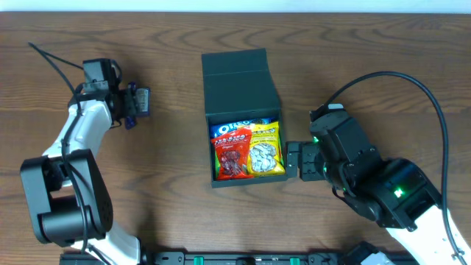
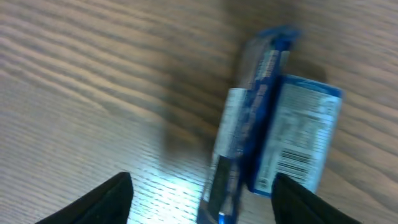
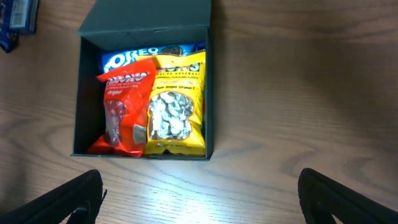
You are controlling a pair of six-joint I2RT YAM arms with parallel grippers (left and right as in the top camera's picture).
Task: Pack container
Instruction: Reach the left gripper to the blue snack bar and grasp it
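Table (image 1: 176, 206): container (image 1: 239, 77) sits mid-table toward the far edge, lid flapped back, snack packets (image 3: 155, 106) inside. Right gripper (image 1: 294, 160) is just beside its right wall, fingers wide apart, empty. Blue packet (image 1: 141, 100) lies toward the left edge, well apart from the container, long axis roughly parallel to that edge. Left gripper (image 1: 129, 105) is at it, fingers apart, packet end between them. Left arm is nearer.

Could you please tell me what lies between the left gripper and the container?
Only a blue snack packet and a small flat pack right beside it, just ahead of the left gripper. Beyond them, bare wooden table runs to the container. The overhead view shows this.
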